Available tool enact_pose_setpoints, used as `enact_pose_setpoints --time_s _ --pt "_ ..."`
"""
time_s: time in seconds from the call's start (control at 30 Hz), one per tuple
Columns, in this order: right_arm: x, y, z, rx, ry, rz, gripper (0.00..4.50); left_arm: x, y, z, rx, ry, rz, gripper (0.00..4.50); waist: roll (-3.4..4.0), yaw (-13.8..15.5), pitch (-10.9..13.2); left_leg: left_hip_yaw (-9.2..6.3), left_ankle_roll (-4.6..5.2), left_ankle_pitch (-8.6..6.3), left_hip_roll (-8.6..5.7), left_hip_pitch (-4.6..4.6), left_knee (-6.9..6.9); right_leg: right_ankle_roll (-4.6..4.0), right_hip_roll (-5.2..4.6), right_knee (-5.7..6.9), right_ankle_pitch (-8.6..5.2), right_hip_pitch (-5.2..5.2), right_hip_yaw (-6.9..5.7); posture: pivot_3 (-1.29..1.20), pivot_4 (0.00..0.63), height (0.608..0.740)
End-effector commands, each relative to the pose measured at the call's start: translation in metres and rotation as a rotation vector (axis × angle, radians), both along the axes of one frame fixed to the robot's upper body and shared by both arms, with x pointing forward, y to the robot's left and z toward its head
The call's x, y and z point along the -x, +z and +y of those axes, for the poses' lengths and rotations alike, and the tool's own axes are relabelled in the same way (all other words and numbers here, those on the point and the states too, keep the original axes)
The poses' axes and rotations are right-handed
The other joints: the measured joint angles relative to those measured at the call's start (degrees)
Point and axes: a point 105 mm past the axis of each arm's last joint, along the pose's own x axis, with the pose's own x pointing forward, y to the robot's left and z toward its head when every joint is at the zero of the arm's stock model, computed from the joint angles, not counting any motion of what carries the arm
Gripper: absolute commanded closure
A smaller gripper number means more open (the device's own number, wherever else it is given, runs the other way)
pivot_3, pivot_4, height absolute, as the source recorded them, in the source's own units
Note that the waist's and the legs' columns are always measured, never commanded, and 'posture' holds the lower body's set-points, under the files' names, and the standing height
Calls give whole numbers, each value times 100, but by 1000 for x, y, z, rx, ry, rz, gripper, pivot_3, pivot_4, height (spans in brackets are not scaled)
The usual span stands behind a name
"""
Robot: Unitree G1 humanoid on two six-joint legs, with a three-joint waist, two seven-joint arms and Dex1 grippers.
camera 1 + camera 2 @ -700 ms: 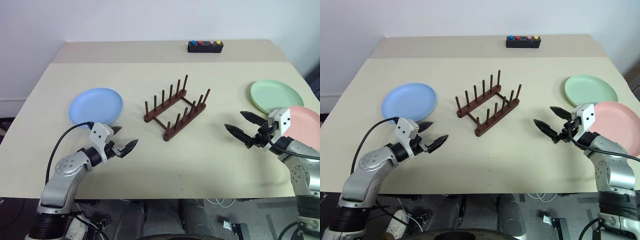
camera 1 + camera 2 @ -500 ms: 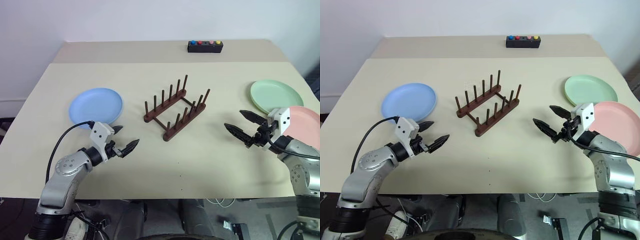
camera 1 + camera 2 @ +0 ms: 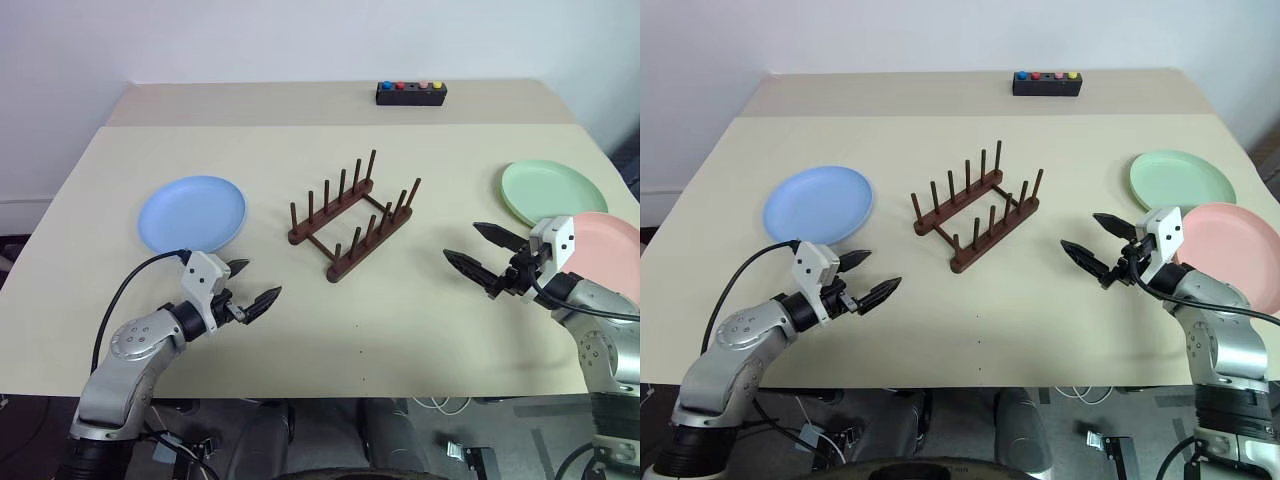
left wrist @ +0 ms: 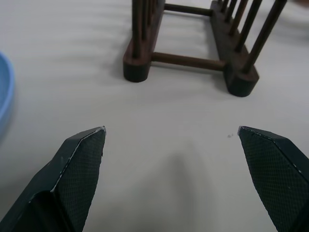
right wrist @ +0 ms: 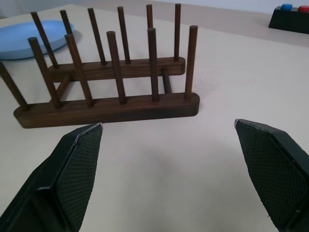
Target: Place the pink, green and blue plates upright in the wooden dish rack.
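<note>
Left eye view: both grippers, left (image 3: 254, 284) and right (image 3: 482, 254), gape empty; rack (image 3: 354, 217) bare. No plate lifted yet; blue plate (image 3: 191, 213) lies nearest the left gripper.

Nothing readable anywhere, honestly. No text, labels, brands or numbers were on the plates, the rack (image 3: 352, 217) or the table (image 3: 300, 330). The black box (image 3: 410, 93) at the far edge just had plain coloured buttons, unmarked.
</note>
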Motion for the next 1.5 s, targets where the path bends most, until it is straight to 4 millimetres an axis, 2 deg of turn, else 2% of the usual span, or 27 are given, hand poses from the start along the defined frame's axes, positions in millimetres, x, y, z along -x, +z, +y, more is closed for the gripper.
enact_pose_setpoints --time_s 0.03,0.17,0.37,0.53,0.67,0.9,1.0,1.17,1.2,1.37,1.5 --pt "4 13 6 8 15 -50 25 7 6 -12 -7 -77 -7 0 0 -1 0 0 0 0 0 0 -1 0 0 0 0 0 0 0 150 740" --pt "11 13 10 6 14 -51 25 8 3 -21 -27 -145 13 0 0 6 0 0 0 0 0 -1 0 0 0 0 0 0 0 0 150 740" --pt "28 7 26 -19 26 -30 25 2 -9 -51 -75 -290 39 0 2 15 -1 -1 0 0 -1 0 3 0 0 -1 -1 5 -1 0 150 740" --pt "34 11 39 -34 41 -44 25 -14 -19 -85 -85 -303 27 0 5 10 -2 0 0 0 0 1 1 1 1 0 -1 3 -1 0 150 740" --pt "40 13 43 -38 34 -50 25 -31 -30 -94 -118 -224 13 0 6 33 -4 -1 0 0 -1 1 3 2 0 -2 -1 5 -1 0 150 740" --pt "47 11 44 -39 20 -43 25 -37 -39 -108 -125 -199 -5 0 14 28 -10 -1 0 0 -2 16 6 3 0 -3 -1 21 -1 0 150 740" --pt "47 9 47 -41 28 -41 0 -37 -39 -110 -115 -195 -14 861 16 33 -12 -1 0 0 -1 22 7 4 0 -4 -2 30 -1 0 150 740" --pt "44 9 54 -51 41 -45 0 -39 -40 -104 -118 -184 -16 3362 20 31 -14 -1 0 0 -2 29 6 5 0 -4 -3 35 0 0 150 740" --pt "44 8 55 -51 46 -44 0 -40 -41 -102 -122 -179 -18 3743 20 29 -14 -1 0 0 -2 29 6 6 0 -4 -4 35 0 0 150 740" --pt "48 -1 68 13 116 -16 0 -42 -39 -99 -130 -208 -42 3779 22 29 -16 -1 0 0 -2 34 4 6 0 -4 -5 39 -1 0 150 740" --pt "54 -16 60 112 130 23 0 -36 -31 -105 -112 -383 -53 3779 22 24 -16 -1 0 0 -2 34 4 6 1 -4 -6 39 -1 0 150 740"
